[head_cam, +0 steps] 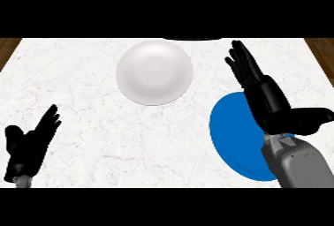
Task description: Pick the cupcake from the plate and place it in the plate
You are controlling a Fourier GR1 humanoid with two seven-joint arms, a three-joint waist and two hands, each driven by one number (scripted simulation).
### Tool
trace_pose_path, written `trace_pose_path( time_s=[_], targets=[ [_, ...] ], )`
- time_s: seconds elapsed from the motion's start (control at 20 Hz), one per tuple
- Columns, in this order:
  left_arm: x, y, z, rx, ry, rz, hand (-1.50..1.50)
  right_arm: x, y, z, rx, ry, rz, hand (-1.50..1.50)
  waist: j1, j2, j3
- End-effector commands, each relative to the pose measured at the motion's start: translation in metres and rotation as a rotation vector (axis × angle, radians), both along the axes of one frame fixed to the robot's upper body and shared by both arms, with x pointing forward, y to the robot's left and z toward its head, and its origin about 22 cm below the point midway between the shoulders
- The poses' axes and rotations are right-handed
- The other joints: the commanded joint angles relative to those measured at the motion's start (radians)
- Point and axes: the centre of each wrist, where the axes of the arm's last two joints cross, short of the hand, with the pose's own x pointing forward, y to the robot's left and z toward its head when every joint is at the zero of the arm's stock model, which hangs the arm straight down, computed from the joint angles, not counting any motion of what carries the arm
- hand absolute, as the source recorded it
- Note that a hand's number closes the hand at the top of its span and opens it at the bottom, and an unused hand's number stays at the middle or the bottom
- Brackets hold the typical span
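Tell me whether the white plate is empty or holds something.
Empty. The white plate is in full view from above, and its whole surface is bare, with nothing resting on it.

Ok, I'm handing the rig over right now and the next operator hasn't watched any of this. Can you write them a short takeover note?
Left hand: open, resting at the view's lower left, holding nothing.
Right hand: open, fingers straight, stretched out over the far edge of the blue plate, with its forearm covering the plate's right part.
White plate: far centre of the counter, with no cupcake on it.
Cupcake: not in view. It may be hidden under the right hand or forearm.
Done: nothing can be confirmed.
Left: find the cupcake, check which plate it is on, then pick it up and place it.
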Motion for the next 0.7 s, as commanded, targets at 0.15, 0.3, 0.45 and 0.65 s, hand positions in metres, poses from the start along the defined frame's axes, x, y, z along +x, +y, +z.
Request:
trace_pose_path(
  time_s=[0.15,0.3,0.45,0.65],
  targets=[
    [0.002,-0.028,-0.015,-0.109,0.031,-0.049,0.0,0.052,-0.106,0.032,-0.409,0.199,-0.506,1.5,0.027,0.016,0.011],
    [0.003,-0.036,-0.011,-0.128,0.01,-0.079,0.0,0.034,-0.152,-0.006,-0.949,0.401,-0.538,1.5,0.013,0.057,-0.041],
    [0.001,-0.057,-0.016,-0.207,0.021,-0.131,0.0,0.048,-0.201,0.052,-0.984,0.309,-1.031,-1.5,0.039,0.025,0.005],
    [0.001,-0.097,-0.034,-0.262,0.058,-0.148,0.0,0.077,-0.172,0.067,-0.99,0.294,-1.155,-1.5,0.056,0.004,0.021]
  ],
)
